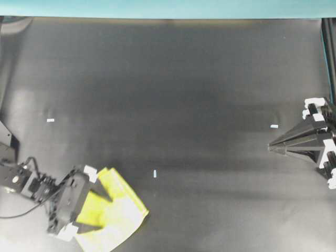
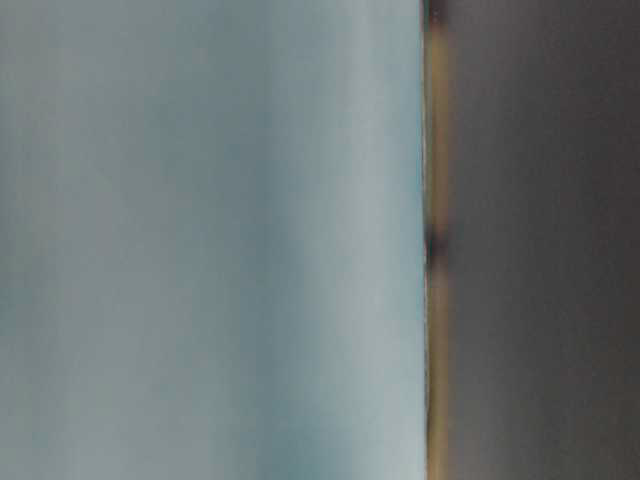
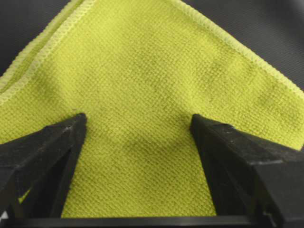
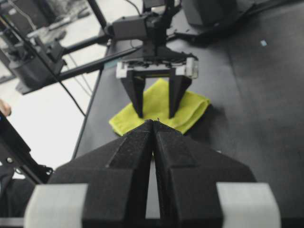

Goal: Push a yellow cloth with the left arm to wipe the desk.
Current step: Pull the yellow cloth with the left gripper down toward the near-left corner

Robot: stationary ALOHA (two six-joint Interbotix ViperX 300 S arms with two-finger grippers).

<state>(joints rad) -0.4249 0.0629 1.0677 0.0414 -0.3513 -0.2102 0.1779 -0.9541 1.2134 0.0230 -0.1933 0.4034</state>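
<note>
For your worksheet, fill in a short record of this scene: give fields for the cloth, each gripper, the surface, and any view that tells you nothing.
Cloth: folded yellow woven cloth, lying flat near the desk's lower-left corner in the overhead view
Left gripper: black pointed left gripper, open, both fingertips pressed down on the cloth
Right gripper: black right gripper, shut, holding nothing, at the far right, apart from the cloth
Surface: matte black desk with small white tape marks and a teal edge strip
Uninformative view: table-level, blurred

The table (image 1: pixel 173 94) is being viewed from straight overhead; the yellow cloth (image 3: pixel 152 95) is seen close-up from the left wrist and at a distance from the right.
</note>
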